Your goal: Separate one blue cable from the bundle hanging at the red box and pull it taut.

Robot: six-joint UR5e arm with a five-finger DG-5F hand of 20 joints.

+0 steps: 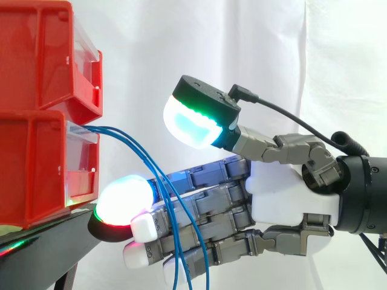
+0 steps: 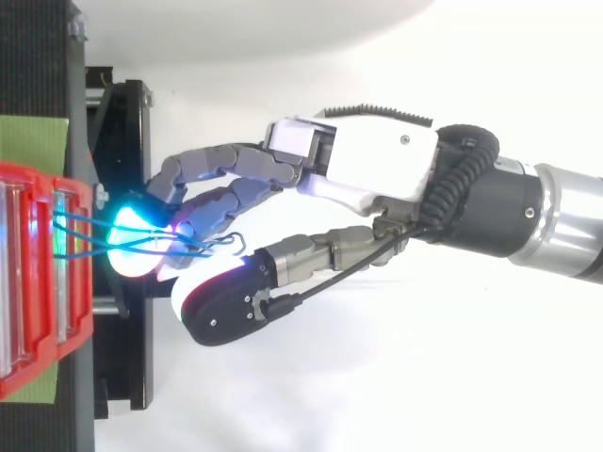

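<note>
Robot hand [image 1: 284,193] lies level, fingers [image 1: 205,208] among blue cables [image 1: 130,140].

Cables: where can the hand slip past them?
Bare room lies above the cables, between the bins and the thumb, and above the thumb before the curtain. It's crowded lower down, where cables cross the fingers beside the lower bin.

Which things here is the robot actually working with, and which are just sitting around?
In the job: blue cables; lower red bin they hang from; open hand, its fingers among the cables.
Just there: upper red bin; black stand; white curtain; green mat.
</note>
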